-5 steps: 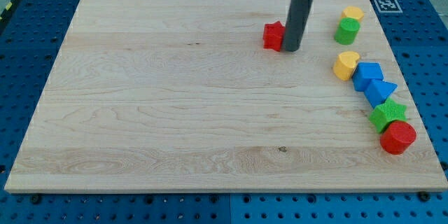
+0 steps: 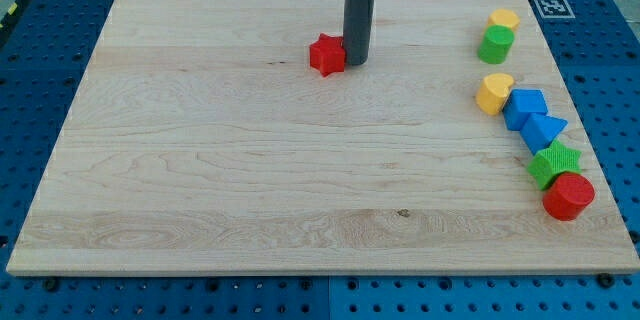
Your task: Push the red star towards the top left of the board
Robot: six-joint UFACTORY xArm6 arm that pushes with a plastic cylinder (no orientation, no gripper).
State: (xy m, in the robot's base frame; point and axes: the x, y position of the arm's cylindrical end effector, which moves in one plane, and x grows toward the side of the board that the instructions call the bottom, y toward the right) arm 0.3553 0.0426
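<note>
Wooden board (image 2: 200,180) lay on a blue pegboard table (image 2: 30,80). The dark rod carried no claw; my tip (image 2: 355,63) touched the view's right side of the red star (image 2: 327,54), which sat in the upper middle of the board. Well apart, along the view's right edge, stood a red cylinder (image 2: 569,196), green star (image 2: 553,163), two blue blocks (image 2: 535,118), green cylinder (image 2: 494,45) and two yellow blocks (image 2: 494,92).

I have one camera, high in front, looking down at the whole board (image 2: 200,190), moderately near.
</note>
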